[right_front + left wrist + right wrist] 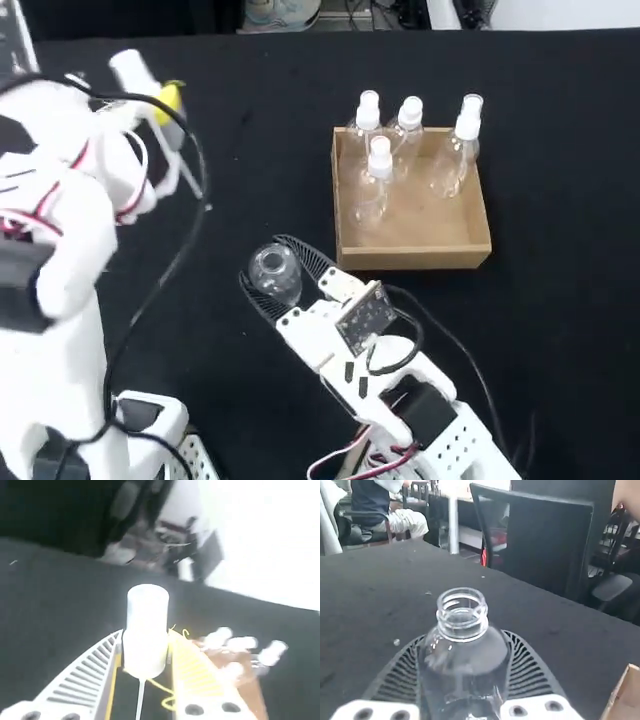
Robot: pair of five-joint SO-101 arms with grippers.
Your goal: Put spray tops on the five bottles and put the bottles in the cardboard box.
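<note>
The left gripper [163,102] was clamped on the last spray top [146,630], high over the left side of the surface, and the thin dip tube [140,700] hung from the top at a slant. The right gripper [273,268] was closed around the body of the open bottle [462,655], near the middle of the surface and just left of the near left corner of the cardboard box [415,258]. Whether the bottle rested on the surface or was lifted a little, I could not tell. Top and bottle were well apart.

The main danger, in my judgement, was the dip tube. It was long and slanted, and the neck [461,611] of the bottle was narrow. If the tip arrived beside the opening, it would catch on the rim and bend, or push the top crooked in the grip. The cap looked smooth and round (a poor shape to hold firmly), so it could turn or slip when pressed down. A hard push from above could also slide the bottle down through the right gripper, or tip it.

The four capped bottles [378,165] stood in the far half of the box. A fifth one, lowered carelessly, could knock them over.
</note>
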